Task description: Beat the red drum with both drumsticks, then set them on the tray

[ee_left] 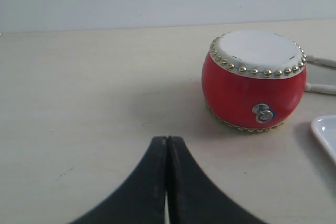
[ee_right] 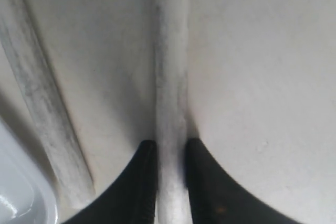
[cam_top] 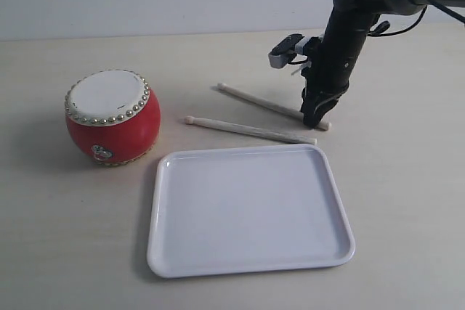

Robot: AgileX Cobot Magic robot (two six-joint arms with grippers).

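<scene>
We have the right gripper pinching the far drumstick at its butt end, likely for swing leverage, while the left gripper sits clenched empty facing the red drum.

The exterior view looks down over the whole surface; the left wrist view sits low, facing the red drum side-on; the right wrist view hangs close above a drumstick and the tray corner

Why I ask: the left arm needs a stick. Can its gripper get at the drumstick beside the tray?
Probably not directly: the red drum stands between the shut left gripper and that drumstick; it must go around.
</scene>
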